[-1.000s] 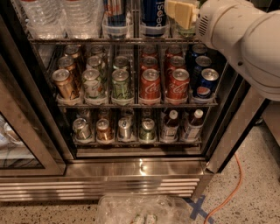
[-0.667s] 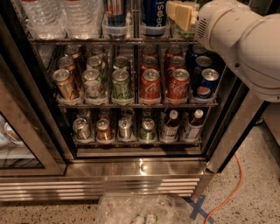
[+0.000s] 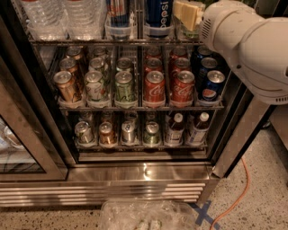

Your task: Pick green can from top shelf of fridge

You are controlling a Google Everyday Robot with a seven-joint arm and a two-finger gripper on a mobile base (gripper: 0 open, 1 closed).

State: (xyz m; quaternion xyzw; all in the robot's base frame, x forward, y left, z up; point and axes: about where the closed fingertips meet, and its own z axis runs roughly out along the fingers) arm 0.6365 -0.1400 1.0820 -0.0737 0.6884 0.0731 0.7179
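Our gripper [image 3: 186,14] is hanging at the right end of the top shelf [image 3: 90,42] of the fridge [image 3: 135,172], its cream pad sitting just in front of the rightmost clear holder [image 3: 189,32]. We cannot tell how wide it is standing, or whether it is holding anything.

At the far left, the glass door [image 3: 18,148] is shut. On the top shelf, clear water bottles [image 3: 49,15] are filling the left end. Next a red-and-blue can [image 3: 119,9] is standing in a clear tub, then the tall blue Pepsi can [image 3: 158,11] in another, just left of the gripper. We are not making out the green can: the gripper and the white arm [image 3: 252,45] are covering that corner of the shelf.

On the middle rack, lanes are running from bronze cans [image 3: 66,85] through pale green-and-white cans [image 3: 95,85] and red Coca-Cola cans [image 3: 154,87] to short blue Pepsi cans [image 3: 212,87]. On the bottom rack, small cans [image 3: 107,133] are standing at the left and dark bottles [image 3: 174,128] at the right.

Below, the ribbed base grille [image 3: 90,192] is running along the floor. A crumpled clear plastic bag [image 3: 146,214] is lying in front of it, with a blue tape cross [image 3: 204,214] beside it and an orange cable [image 3: 238,193] trailing at the right.
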